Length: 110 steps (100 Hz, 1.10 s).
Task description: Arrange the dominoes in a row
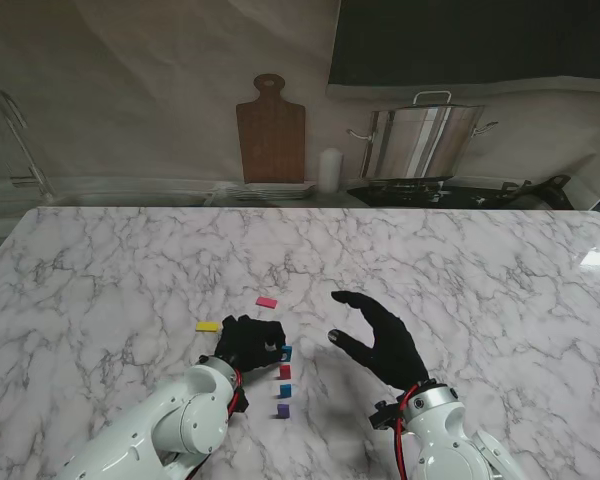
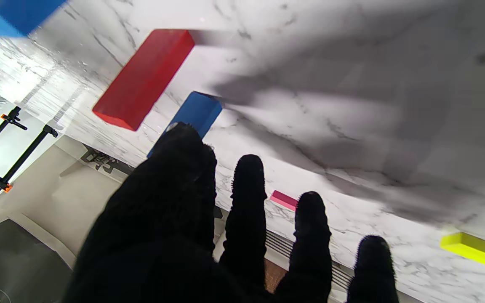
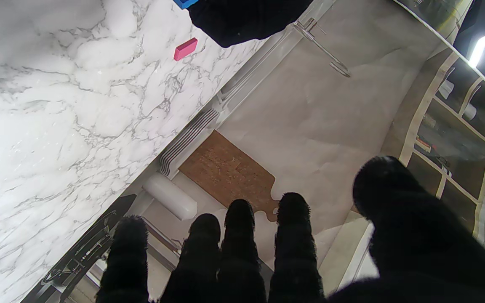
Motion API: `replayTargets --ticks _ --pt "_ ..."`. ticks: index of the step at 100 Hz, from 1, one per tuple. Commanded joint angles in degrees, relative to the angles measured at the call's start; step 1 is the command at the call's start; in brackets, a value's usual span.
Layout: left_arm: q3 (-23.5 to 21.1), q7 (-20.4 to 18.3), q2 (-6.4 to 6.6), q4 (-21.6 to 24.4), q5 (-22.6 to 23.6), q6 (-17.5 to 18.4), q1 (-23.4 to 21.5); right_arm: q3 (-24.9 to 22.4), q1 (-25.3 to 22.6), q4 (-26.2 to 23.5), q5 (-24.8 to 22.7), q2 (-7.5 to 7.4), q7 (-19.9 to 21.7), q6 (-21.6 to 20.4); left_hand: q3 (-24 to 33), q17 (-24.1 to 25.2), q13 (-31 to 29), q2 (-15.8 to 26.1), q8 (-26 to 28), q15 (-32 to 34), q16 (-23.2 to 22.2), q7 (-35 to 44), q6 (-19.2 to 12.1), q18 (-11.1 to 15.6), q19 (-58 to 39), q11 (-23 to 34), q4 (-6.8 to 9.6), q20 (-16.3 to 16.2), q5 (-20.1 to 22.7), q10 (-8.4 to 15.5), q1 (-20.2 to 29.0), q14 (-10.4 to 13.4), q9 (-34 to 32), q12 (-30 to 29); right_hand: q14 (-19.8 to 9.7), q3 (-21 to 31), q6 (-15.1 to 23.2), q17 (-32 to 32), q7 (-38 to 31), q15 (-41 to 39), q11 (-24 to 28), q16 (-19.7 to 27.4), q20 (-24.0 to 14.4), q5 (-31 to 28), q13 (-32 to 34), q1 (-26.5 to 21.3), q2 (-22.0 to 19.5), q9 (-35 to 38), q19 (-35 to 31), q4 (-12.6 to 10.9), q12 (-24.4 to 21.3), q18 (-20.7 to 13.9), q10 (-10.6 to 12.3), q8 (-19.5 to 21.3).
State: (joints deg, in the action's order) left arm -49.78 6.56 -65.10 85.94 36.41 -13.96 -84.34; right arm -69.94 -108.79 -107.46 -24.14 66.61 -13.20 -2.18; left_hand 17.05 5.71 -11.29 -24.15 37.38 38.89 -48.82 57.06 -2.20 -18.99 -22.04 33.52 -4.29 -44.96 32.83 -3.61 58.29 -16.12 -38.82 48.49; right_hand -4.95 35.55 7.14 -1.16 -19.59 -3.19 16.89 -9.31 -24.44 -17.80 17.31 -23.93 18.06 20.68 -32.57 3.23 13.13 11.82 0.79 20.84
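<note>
Several dominoes stand in a short row running toward me: blue (image 1: pixel 286 352), red (image 1: pixel 285 371), blue (image 1: pixel 285 390) and purple (image 1: pixel 282 410). My left hand (image 1: pixel 248 343) sits at the row's far end. In the left wrist view its thumb and forefinger (image 2: pixel 183 160) close together on the end of the farthest blue domino (image 2: pixel 195 112), beside the red one (image 2: pixel 143 80); the other fingers are stretched out. A pink domino (image 1: pixel 267 302) and a yellow domino (image 1: pixel 207 326) lie flat apart from the row. My right hand (image 1: pixel 380 340) hovers open to the right of the row, holding nothing.
At the back wall stand a wooden cutting board (image 1: pixel 271 130), a stack of plates (image 1: pixel 270 190), a white cylinder (image 1: pixel 328 170) and a steel pot (image 1: pixel 425 140) on a stove. The marble table (image 1: pixel 480 270) stretches wide on both sides.
</note>
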Motion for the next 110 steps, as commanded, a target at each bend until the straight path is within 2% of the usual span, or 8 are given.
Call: replayTargets --ticks 1,19,25,58,88,106,110 --pt "0.11 -1.36 -0.12 0.36 -0.25 -0.48 -0.08 -0.03 -0.27 -0.14 0.04 0.05 0.05 0.37 -0.14 1.22 1.7 1.25 0.73 0.73 -0.82 3.72 -0.49 0.5 0.48 0.63 1.05 -0.95 -0.55 -0.33 1.98 -0.92 1.07 0.86 -0.98 1.16 0.52 0.05 -0.61 0.24 0.82 0.57 -0.71 1.08 0.71 -1.58 -0.84 -0.61 -0.47 -1.24 0.34 -0.12 0.2 0.74" --pt "-0.07 -2.18 0.11 0.82 0.0 -0.9 -0.28 -0.01 -0.24 -0.13 0.05 0.06 0.04 0.38 -0.13 1.29 2.05 1.23 1.03 0.64 -0.83 3.29 -0.05 0.57 0.69 0.52 1.28 -1.05 -1.24 -0.46 1.98 -0.98 1.66 0.71 -1.01 1.18 0.45 0.09 -0.6 0.24 0.82 0.57 -0.71 1.11 0.72 -1.59 -0.82 -0.58 -0.48 -1.24 0.33 -0.08 0.2 0.74" --pt "-0.14 -2.32 0.14 0.93 0.01 -0.97 -0.34 0.0 -0.23 -0.11 0.07 0.06 0.06 0.35 -0.05 1.27 2.14 1.02 1.95 0.61 -0.89 0.6 0.14 0.61 0.97 0.83 1.41 -1.63 -1.42 -0.5 1.84 -0.99 2.06 0.18 -1.01 1.19 0.46 0.09 -0.61 0.23 0.8 0.57 -0.72 1.09 0.74 -1.6 -0.79 -0.62 -0.49 -1.24 0.33 -0.08 0.27 0.74" --pt "-0.44 -2.96 0.35 1.25 0.27 -0.91 -0.49 0.02 -0.25 -0.12 0.0 0.04 0.09 0.37 0.14 1.27 2.6 0.58 0.35 0.44 -0.88 -3.72 0.79 0.71 1.41 0.87 1.41 -1.8 -2.08 -0.69 1.69 -1.05 3.18 -0.58 -0.94 1.21 0.48 0.07 -0.6 0.23 0.81 0.57 -0.71 1.11 0.73 -1.61 -0.78 -0.63 -0.48 -1.24 0.33 -0.07 0.22 0.74" --pt "-0.74 -3.68 0.6 1.57 0.62 -0.8 -0.68 -0.01 -0.31 -0.2 -0.02 0.03 0.13 0.42 0.72 1.26 3.03 0.23 -4.95 0.16 -0.81 -12.81 1.79 0.79 1.99 1.0 1.37 -2.23 -1.39 -0.91 1.3 -1.1 4.6 -2.81 -0.94 1.27 0.48 0.11 -0.6 0.23 0.81 0.56 -0.71 1.11 0.74 -1.62 -0.72 -0.61 -0.48 -1.24 0.33 -0.12 0.25 0.74" --pt "-1.04 -4.29 0.84 1.87 1.03 -0.64 -0.89 0.05 -0.23 -0.13 -0.04 0.03 0.12 0.45 3.6 1.28 3.37 0.4 -5.61 -0.05 -0.76 -18.1 2.68 0.83 2.33 1.19 1.08 -2.53 -1.1 -0.97 -0.76 -1.04 5.69 -5.54 -0.91 1.31 0.48 0.11 -0.62 0.24 0.79 0.56 -0.7 1.09 0.76 -1.65 -0.66 -0.68 -0.46 -1.23 0.32 -0.08 0.09 0.75" --pt "-1.16 -4.45 0.91 1.98 1.19 -0.58 -0.98 0.05 -0.22 -0.13 -0.05 0.03 0.12 0.45 5.89 1.24 3.43 0.0 -5.01 -0.08 -0.74 -19.43 2.62 0.77 2.48 1.93 0.56 -2.65 -0.82 -1.0 -2.01 -1.06 5.94 -7.74 -0.97 1.31 0.42 0.09 -0.61 0.23 0.82 0.56 -0.69 1.12 0.78 -1.62 -0.66 -0.62 -0.45 -1.22 0.33 -0.09 0.24 0.75"
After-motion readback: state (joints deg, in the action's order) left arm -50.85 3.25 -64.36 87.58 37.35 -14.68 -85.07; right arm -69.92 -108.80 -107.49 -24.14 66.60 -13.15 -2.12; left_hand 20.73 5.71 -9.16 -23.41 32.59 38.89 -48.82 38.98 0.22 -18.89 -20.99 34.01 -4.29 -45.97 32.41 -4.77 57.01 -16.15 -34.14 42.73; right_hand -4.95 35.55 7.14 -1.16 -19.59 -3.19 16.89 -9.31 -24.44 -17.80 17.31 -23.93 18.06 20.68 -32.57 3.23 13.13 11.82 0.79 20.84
